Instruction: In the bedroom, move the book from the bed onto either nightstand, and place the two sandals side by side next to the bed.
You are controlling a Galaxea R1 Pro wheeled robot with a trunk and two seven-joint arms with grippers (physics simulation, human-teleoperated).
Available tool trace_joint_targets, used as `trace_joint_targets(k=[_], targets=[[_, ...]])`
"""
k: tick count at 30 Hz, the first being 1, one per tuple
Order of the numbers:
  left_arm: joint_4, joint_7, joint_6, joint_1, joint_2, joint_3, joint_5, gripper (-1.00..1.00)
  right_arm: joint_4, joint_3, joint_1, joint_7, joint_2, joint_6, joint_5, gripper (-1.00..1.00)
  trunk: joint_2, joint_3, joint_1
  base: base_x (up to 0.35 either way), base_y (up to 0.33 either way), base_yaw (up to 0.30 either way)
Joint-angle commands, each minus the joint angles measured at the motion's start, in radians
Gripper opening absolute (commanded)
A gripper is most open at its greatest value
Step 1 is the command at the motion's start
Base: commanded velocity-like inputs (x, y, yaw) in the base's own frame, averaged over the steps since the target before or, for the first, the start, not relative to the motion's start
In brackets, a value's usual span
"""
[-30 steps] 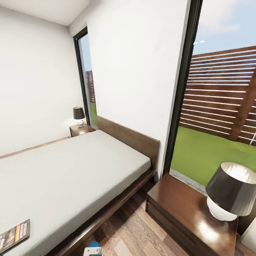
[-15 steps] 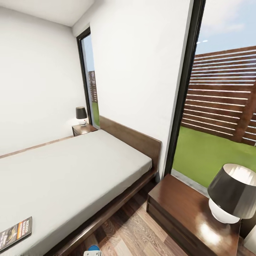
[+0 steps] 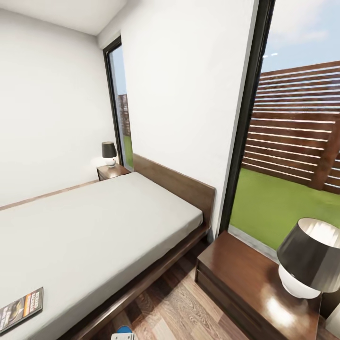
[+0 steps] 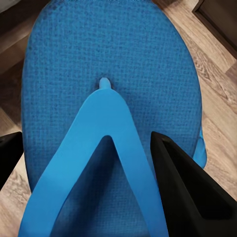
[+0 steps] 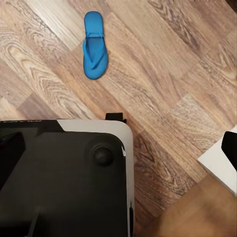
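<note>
1. Left claw (image 4: pixel 94 182): two dark fingers straddle a blue sandal (image 4: pixel 111 98), one on each side of its strap; whether they press it I cannot tell. Judged step: carrying or setting down this sandal beside the bed (image 3: pixel 94 226).
2. Right claw: only black finger edges show at the frame sides of its wrist view, set wide apart, nothing between them. The second sandal (image 5: pixel 94 44) lies flat on the plank floor (image 5: pixel 163 74), well apart from the robot's dark base (image 5: pixel 59 182).
3. Book (image 3: pixel 21 309): thin paperback, flat on the mattress near the bed's near edge.
4. Nightstand (image 3: pixel 245 283): glossy reddish-brown surface carrying a dark-shaded lamp (image 3: pixel 307 257); another stands at the bed's far side (image 3: pixel 112 171).
5. Advice: lower the sandal sole-down, parallel to the bed frame, leaving room for its pair alongside.
6. Materials: woven-textured foam sole, smooth Y-strap; grained wood floor; matte grey mattress.
</note>
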Motion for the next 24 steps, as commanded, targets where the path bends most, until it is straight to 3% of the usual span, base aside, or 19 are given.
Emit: trace_joint_targets(k=[1, 24], targets=[[0.001, -0.003, -0.004, 0.0, 0.0, 0.0, 0.002, -1.0, 0.001, -0.007, 0.0, 0.007, 0.0, -0.002, -0.002, 1.0, -0.001, 0.0, 0.0, 0.03, -0.03, 0.003], [0.001, -0.003, -0.011, 0.0, 0.0, 0.0, 0.002, -1.0, 0.001, -0.007, 0.0, 0.007, 0.0, -0.002, -0.002, 1.0, -0.001, 0.0, 0.0, 0.005, -0.005, 0.066]])
